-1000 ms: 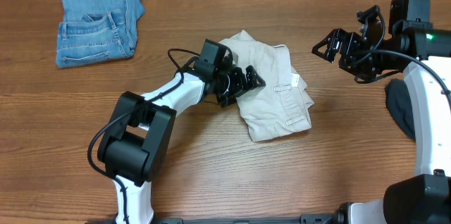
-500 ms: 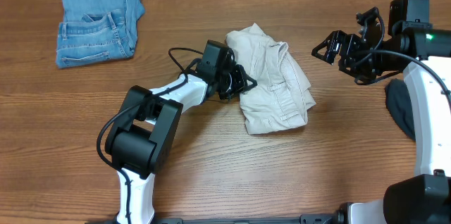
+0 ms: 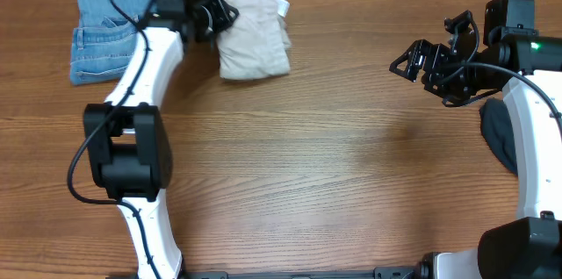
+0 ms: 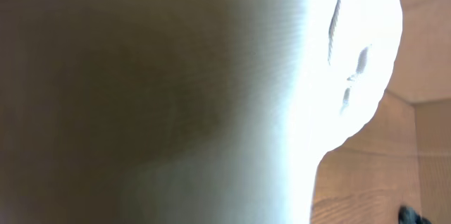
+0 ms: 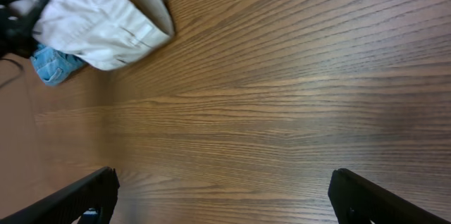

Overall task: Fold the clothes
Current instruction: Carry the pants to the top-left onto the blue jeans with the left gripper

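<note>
The cream-beige shorts [image 3: 253,26] hang from my left gripper above the far part of the table, just right of the folded blue denim [image 3: 110,38]. My left gripper [image 3: 221,13] is shut on the shorts' left edge. Cream cloth [image 4: 282,97] fills the left wrist view and hides the fingers. My right gripper [image 3: 411,58] hovers open and holds nothing at the right side, far from the clothes. Below its spread fingers [image 5: 222,197] there is only bare wood. In the right wrist view the shorts [image 5: 99,16] and a bit of denim [image 5: 53,65] show at the upper left.
A dark garment [image 3: 497,135] lies at the table's right edge beside the right arm's base. The left arm [image 3: 145,68] stretches from the near left up across the table [image 3: 307,165] to the far edge.
My left gripper shut on the shorts at the table's middle and has lifted them and carried them up and left toward the far edge beside the denim. The right arm stayed put.
</note>
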`<state>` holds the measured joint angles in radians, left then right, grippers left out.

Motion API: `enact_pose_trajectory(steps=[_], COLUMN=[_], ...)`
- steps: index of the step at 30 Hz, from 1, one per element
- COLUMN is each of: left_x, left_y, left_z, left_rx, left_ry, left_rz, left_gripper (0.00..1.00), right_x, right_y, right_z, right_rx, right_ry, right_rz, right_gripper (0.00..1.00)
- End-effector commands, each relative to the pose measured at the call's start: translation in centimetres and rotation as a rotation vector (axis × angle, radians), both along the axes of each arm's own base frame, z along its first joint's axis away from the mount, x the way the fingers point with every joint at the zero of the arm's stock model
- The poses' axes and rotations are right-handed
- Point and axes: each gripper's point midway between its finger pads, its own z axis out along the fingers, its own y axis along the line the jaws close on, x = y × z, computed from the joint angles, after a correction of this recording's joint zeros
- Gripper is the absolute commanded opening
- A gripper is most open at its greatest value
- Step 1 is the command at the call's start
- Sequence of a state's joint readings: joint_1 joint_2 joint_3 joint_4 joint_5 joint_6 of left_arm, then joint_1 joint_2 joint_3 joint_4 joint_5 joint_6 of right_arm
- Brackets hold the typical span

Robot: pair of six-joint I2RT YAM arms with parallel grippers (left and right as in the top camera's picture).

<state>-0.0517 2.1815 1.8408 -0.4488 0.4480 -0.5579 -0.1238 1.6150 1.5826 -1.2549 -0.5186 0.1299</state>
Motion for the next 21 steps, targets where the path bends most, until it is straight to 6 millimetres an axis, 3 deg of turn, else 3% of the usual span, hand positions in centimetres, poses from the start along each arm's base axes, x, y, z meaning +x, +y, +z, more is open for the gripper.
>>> enact_pose_trajectory(steps=[1, 6, 9, 10, 11, 15, 17, 21], left_x=[1.5, 1.5, 0.6, 0.2, -0.5, -1.6, -2.2, -2.8], left_y=[3.2, 8.2, 12.3, 13.8, 16.9, 23.3, 25.8, 26.6], left_z=[4.8, 9.3, 10.4, 10.2, 9.7, 9.4, 7.7, 1.7], left_rx=[0.029, 0.049, 0.093, 0.092, 0.099, 0.152, 0.226, 0.219], left_ry=[-0.097, -0.111, -0.102, -0.084, -0.057, -0.07, -0.046, 0.075], left_rz=[0.008, 0.083, 0.112, 0.139, 0.185, 0.247, 0.271, 0.267], left_gripper=[0.04, 0.04, 0.04, 0.04, 0.04, 0.04, 0.06, 0.08], right_x=[0.1, 0.1, 0.0, 0.0, 0.0, -0.6, -0.9, -1.1], right_y=[-0.1, -0.1, -0.1, -0.1, -0.1, -0.1, 0.0, 0.0], right_z=[0.1, 0.1, 0.1, 0.1, 0.1, -0.1, -0.2, -0.3], right_rx=[-0.01, -0.01, -0.01, -0.01, -0.011, -0.014, -0.011, -0.009], right_ry=[-0.01, -0.01, -0.009, -0.009, -0.009, 0.01, 0.026, 0.035], right_rz=[0.004, 0.004, 0.004, 0.004, 0.007, 0.022, 0.022, 0.022], right_gripper=[1.0, 1.0, 1.0, 1.0, 1.0, 1.0, 1.0, 1.0])
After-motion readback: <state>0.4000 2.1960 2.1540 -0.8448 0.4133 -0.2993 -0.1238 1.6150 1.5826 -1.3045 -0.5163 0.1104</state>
